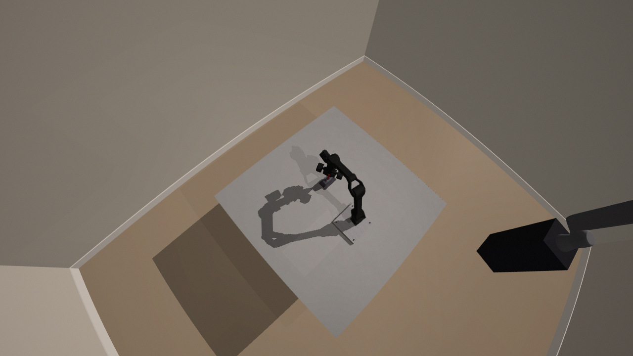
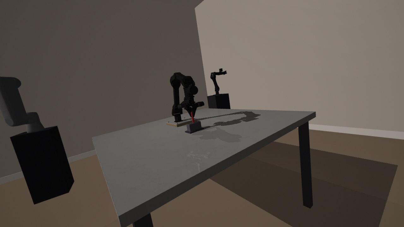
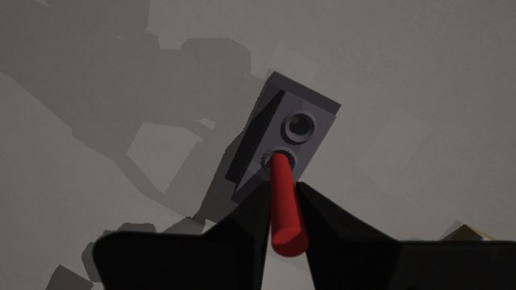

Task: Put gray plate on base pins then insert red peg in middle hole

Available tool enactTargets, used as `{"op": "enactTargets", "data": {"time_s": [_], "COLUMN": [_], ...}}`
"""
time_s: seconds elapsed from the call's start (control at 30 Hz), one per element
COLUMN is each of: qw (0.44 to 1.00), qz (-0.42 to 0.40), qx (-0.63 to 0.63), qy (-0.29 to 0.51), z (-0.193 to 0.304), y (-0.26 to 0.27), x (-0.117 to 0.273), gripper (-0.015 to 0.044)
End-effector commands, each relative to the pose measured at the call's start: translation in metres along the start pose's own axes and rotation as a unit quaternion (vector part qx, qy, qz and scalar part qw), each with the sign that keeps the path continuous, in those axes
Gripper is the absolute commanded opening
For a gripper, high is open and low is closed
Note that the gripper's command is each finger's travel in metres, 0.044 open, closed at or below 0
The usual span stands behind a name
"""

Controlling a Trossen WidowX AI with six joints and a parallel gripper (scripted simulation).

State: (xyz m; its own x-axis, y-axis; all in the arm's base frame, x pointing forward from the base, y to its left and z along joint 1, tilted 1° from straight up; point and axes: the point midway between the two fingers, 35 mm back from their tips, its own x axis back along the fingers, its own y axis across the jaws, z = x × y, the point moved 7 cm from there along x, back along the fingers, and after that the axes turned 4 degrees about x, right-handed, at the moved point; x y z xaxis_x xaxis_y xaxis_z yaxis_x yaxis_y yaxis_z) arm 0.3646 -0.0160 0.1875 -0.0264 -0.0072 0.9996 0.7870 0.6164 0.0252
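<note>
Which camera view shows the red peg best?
The wrist view: the red peg looms large there, its near end and the gripper fingers beside it plain. The exterior view shows it as a thin upright-ish stick above the gray block; the top view, only a red speck.

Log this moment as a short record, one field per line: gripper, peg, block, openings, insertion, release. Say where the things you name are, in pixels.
gripper: shut on the red peg (image 1: 328, 178) (image 2: 192, 117) (image 3: 286, 205)
peg: leaning slightly in the exterior view, lower end at a ringed opening
block: gray block (image 1: 331, 182) (image 2: 193, 126) (image 3: 322, 122), above a darker, wider foot (image 2: 189, 132) (image 3: 306, 87), on the gray table (image 1: 389, 265) (image 2: 155, 158)
openings: two ringed ones visible; the one farther from the fingers has no peg
insertion: depth cannot be told
release: not yet done
</note>
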Motion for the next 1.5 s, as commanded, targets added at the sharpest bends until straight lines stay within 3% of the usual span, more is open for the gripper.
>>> {"op": "enactTargets", "data": {"time_s": [0.0, 0.5, 0.7, 1.47], "qw": [1.0, 1.0, 1.0, 1.0], "qz": [0.001, 0.0, 0.0, 0.001], "qx": [0.0, 0.0, 0.0, 0.0], "qy": [0.0, 0.0, 0.0, 0.003], "z": [0.0, 0.0, 0.0, -0.001], "y": [0.0, 0.0, 0.0, -0.001], "x": [-0.001, -0.001, -0.001, 0.008], "gripper": [0.0, 0.0, 0.015, 0.015]}}
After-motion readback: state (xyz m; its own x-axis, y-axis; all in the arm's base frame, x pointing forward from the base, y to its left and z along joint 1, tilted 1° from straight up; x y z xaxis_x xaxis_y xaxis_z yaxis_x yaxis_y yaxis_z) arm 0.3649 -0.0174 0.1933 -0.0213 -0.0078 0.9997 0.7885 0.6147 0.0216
